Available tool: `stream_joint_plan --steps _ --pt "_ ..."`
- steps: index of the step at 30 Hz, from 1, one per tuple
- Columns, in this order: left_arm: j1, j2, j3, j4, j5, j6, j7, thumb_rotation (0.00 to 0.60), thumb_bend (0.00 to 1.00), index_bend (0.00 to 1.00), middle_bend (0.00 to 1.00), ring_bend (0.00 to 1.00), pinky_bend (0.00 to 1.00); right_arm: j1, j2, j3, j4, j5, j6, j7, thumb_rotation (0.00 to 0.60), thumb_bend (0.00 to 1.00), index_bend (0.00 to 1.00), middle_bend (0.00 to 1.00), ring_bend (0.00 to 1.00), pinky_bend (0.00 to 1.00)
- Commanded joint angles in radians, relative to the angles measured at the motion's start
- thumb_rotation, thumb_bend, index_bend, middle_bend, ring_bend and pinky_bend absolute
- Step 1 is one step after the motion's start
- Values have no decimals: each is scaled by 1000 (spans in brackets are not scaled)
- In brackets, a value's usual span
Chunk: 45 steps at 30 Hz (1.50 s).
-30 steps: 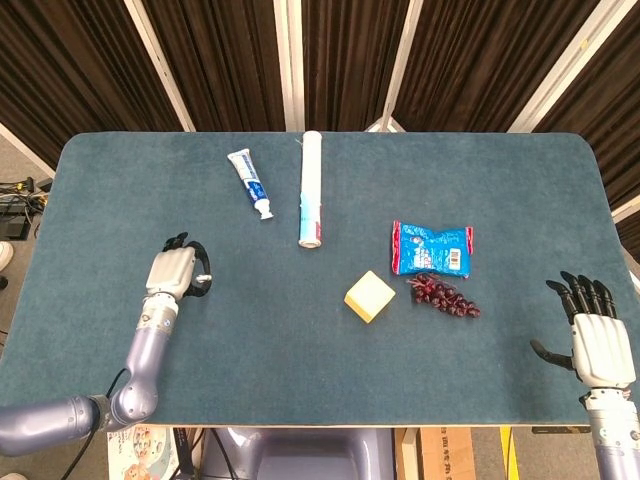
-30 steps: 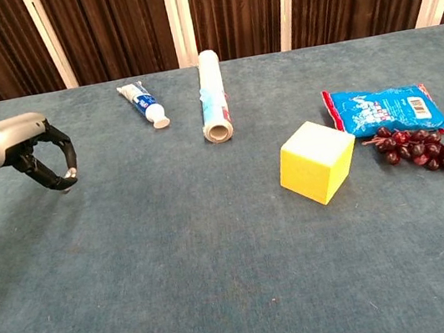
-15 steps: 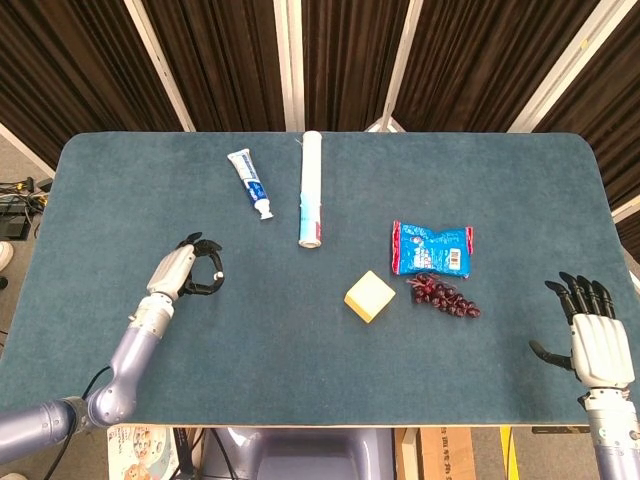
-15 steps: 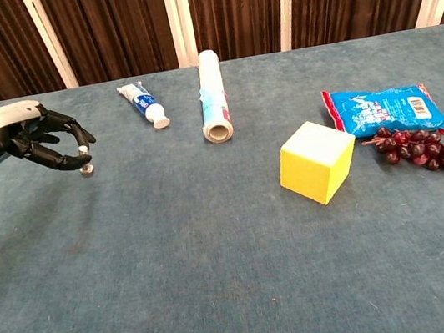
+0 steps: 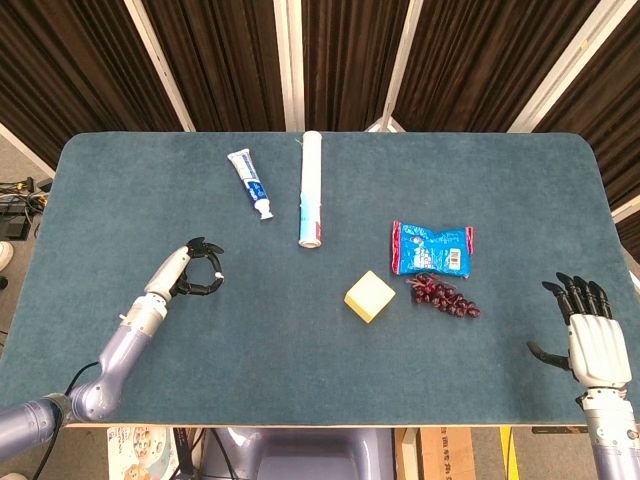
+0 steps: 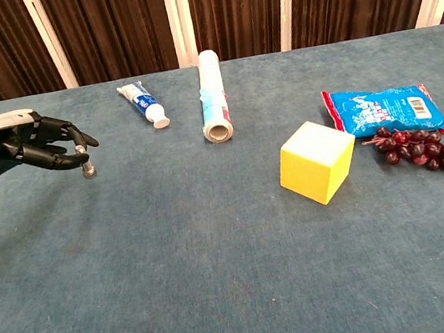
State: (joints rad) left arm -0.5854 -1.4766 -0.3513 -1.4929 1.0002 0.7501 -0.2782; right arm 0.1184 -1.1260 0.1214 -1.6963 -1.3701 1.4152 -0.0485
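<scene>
The left hand [image 5: 185, 271] is seen raised above the blue table [image 5: 120, 190] at about eight o'clock, its fingers [image 6: 66, 143] curled and a small silver metal object held between them. The toothpaste tube [image 5: 250, 182], the nearest item, lies well apart from it toward one o'clock, with a long white roll [image 5: 310, 188] just beside the tube at three o'clock. The right hand [image 5: 596, 340] is shown at the table's four o'clock corner, fingers wide and empty. A yellow cube [image 6: 316, 160] is set near centre; a blue snack bag [image 6: 384, 109] and a bunch of dark grapes [image 6: 426, 149] lie touching at its three o'clock.
</scene>
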Motion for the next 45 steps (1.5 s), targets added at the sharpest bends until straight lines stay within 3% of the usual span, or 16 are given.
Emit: stream_joint_plan --steps 1,17,34,45 --pt "9 -18 6 28 59 23 -48 600 513 592 236 0 0 1 0 0 1 -1 0 1 600 153 194 115 57 0" --pt "1 -53 37 123 134 5 -198 600 513 594 235 0 0 0 -4 3 4 5 4 0 600 153 193 115 58 0" --pt "-9 -92 100 203 209 72 -142 600 509 594 232 0 0 -2 -9 8 8 7 12 1 600 153 194 115 59 0" --pt "-9 -106 116 246 233 78 -204 600 509 600 232 0 0 -2 -16 13 13 8 20 -2 600 153 194 115 59 0"
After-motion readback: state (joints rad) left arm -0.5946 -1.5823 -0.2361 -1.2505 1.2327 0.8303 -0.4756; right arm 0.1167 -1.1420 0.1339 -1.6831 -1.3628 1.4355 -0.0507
